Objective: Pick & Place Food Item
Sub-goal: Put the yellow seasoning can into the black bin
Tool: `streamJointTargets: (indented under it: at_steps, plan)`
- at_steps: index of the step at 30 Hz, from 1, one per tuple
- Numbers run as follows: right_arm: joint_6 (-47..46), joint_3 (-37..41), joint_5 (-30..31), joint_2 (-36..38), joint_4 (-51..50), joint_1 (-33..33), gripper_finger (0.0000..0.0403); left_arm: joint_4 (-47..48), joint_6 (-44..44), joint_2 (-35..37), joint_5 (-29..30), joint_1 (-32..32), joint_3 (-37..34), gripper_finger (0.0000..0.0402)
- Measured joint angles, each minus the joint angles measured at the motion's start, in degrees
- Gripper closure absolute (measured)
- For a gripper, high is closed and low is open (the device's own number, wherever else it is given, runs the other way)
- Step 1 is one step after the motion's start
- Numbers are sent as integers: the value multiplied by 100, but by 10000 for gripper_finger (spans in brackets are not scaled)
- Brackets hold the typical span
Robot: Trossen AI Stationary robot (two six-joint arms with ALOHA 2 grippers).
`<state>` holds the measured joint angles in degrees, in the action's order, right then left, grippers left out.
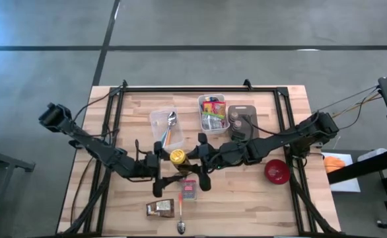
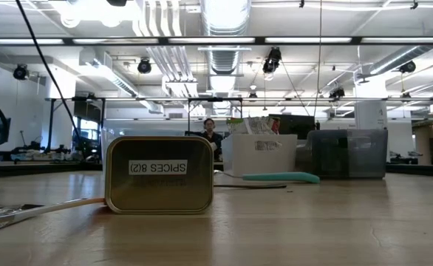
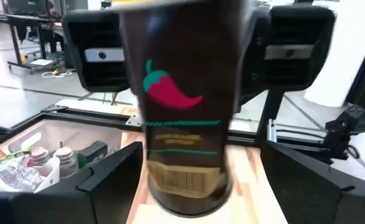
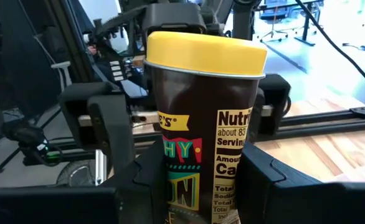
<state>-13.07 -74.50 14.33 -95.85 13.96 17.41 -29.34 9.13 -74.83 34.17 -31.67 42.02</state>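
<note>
Two claws meet at the yellow-lidded can (image 1: pixel 177 157) just below the middle of the high view, so this looks like a hand-over from one arm to the other. The right claw (image 4: pixel 198 177) is clenched on the can: in the right wrist view its dark fingers press against the brown body on both sides, under the yellow lid. The left claw (image 3: pixel 198 177) stands released, its fingers spread with a clear gap on each side of the can in the left wrist view, where the chili-pepper label fills the centre. To do the step well, I judge that the left arm should draw straight back along its own line, without brushing the can, while the right holds firm and level. Around them on the table (image 1: pixel 292 198) lie a small spice tin (image 1: pixel 189 190) and a brown packet (image 1: pixel 160 208) toward the lower centre, clear bins (image 1: pixel 213 114) toward the upper centre, and a red bowl (image 1: pixel 277 171) at right. Which of these is the goal I cannot tell.
</note>
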Motion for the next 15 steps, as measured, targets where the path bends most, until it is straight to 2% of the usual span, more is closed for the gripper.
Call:
streamJointTargets:
  at_steps: [4,7,15]
  plan:
    - [3,4,-112,-9,89,21,282,-45,0,-44,-18,84,-4,77]
    - [39,3,-170,-77,249,36,282,-72,0,-44,-66,144,0,101]
    - [121,7,-413,-177,431,27,282,-78,-39,-39,-289,169,-4,226]
